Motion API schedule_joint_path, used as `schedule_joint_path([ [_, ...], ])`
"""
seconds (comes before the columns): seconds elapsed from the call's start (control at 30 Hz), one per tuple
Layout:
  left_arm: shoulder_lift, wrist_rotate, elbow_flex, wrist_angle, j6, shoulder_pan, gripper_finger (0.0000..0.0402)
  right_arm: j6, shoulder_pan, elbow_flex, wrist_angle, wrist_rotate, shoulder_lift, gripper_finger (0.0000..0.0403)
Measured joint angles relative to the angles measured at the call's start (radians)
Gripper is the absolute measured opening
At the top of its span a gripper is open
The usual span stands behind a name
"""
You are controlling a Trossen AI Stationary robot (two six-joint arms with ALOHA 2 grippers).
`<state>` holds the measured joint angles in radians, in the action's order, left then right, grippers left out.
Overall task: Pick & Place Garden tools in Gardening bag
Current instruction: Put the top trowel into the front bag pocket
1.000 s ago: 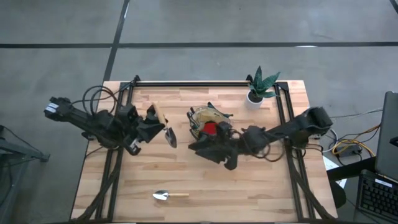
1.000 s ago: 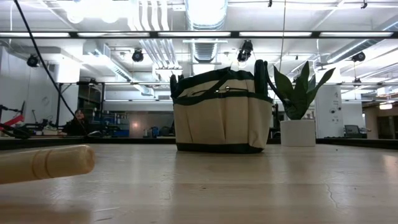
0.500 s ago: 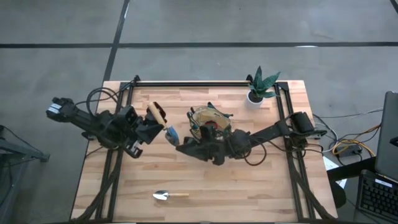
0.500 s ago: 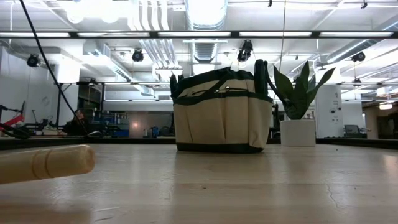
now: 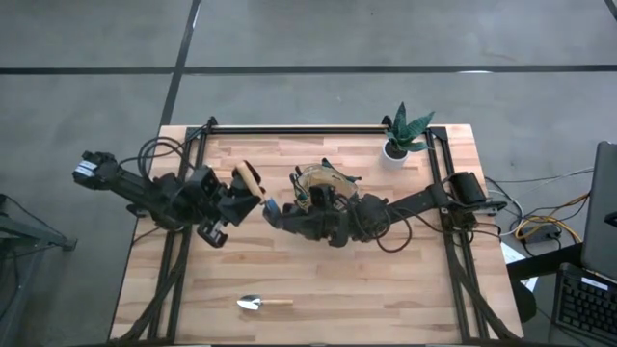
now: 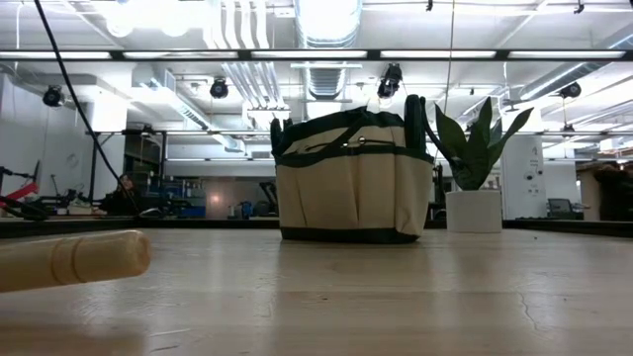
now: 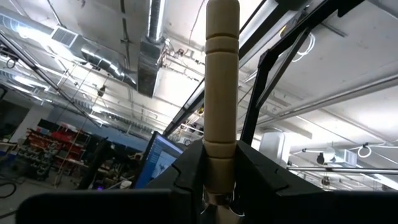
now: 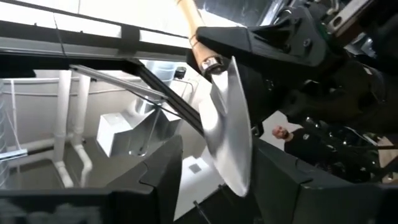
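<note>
Trowel (image 5: 253, 185) in left gripper (image 5: 243, 200), right gripper (image 5: 280, 214) at blade

Ceiling strip lights (image 6: 326, 53) glare brightly in the low view; the near wooden handle (image 6: 69, 261) is blurred; the high view is evenly lit.

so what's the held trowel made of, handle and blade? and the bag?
Trowel in the left gripper: the handle looks like pale turned wood, smooth, with lathe grooves. Its blade, between the right gripper's open fingers, looks like bare metal with a satin grey sheen. Gardening bag: apparently tan canvas-like fabric with dark green trim, soft and matte.
</note>
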<state>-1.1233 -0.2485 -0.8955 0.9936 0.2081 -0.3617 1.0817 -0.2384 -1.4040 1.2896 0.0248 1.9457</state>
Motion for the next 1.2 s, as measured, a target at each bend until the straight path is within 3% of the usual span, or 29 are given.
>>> schedule_joint_path([
  [0.43, 0.0, -0.007, 0.0, -0.041, 0.001, 0.0, 0.0076, 0.019, 0.013, 0.001, -0.01, -0.001, 0.0, 0.0019],
  [0.77, 0.002, 0.001, 0.0, -0.063, 0.057, 0.0, 0.0079, 0.042, 0.012, 0.002, -0.008, -0.027, -0.001, 0.0009],
  [1.2, 0.059, -0.013, 0.002, -0.265, 0.147, 0.001, 0.014, 0.078, 0.011, 0.006, -0.04, -0.067, -0.047, 0.0008],
])
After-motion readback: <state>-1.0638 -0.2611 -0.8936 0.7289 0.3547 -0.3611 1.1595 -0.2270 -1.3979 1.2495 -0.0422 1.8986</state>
